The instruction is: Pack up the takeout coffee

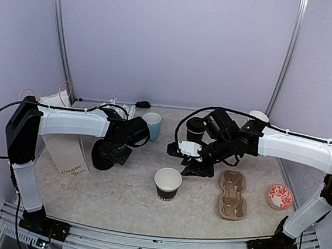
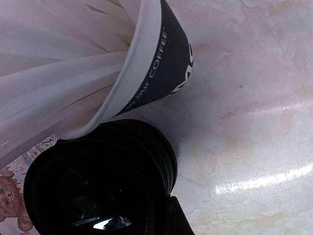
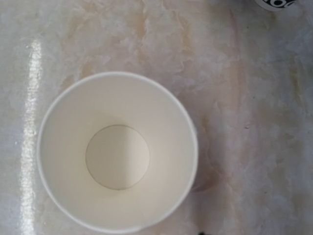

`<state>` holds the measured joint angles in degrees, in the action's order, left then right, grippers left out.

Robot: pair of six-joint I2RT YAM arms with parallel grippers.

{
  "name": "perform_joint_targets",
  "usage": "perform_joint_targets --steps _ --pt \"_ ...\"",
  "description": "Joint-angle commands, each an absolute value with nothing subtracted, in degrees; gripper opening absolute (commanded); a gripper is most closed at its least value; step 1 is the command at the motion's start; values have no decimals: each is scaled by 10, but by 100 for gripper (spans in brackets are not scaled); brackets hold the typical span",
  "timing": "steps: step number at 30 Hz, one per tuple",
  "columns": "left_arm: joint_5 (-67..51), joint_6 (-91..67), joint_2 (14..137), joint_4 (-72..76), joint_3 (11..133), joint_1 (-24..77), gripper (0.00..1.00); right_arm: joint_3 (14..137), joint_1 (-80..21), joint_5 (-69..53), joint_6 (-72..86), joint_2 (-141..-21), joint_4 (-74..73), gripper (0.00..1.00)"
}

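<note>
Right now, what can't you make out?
- Left gripper: jaws hidden under its wrist in top view, lost against the dark lid in left wrist view.
- Right gripper: jaws outside right wrist view, under the arm in top view.
- Lettering at right wrist view's top edge: cut off.

Top camera looks down from behind over the whole table (image 1: 129, 200), sharing the open cup (image 1: 168, 179) with the right wrist's close straight-down view; left wrist hugs a black lid (image 2: 98, 181).
</note>
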<state>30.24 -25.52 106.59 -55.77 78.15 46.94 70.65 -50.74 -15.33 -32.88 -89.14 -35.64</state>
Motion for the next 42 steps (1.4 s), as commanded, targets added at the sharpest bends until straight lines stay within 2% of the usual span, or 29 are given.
perform_joint_targets --steps 1,12,20,26,35,40,42 --pt "301 -262 1060 -563 789 474 3 708 -504 -156 -323 -895 -355 36" --pt "226 -270 1004 -596 834 523 0 721 -504 -154 -326 -884 -379 36" --pt "51 -238 953 -546 854 559 0 698 -459 -187 -333 -840 -408 36" --pt "-94 -216 905 -415 859 555 0 731 -394 -265 -314 -835 -411 38" --pt "-179 -197 898 -262 881 543 0 790 -360 -337 -274 -848 -389 44" --pt "-249 -224 864 -35 816 514 0 839 -296 -510 -170 -871 -358 57" --pt "-287 -256 849 78 766 498 0 857 -267 -584 -123 -888 -340 59"
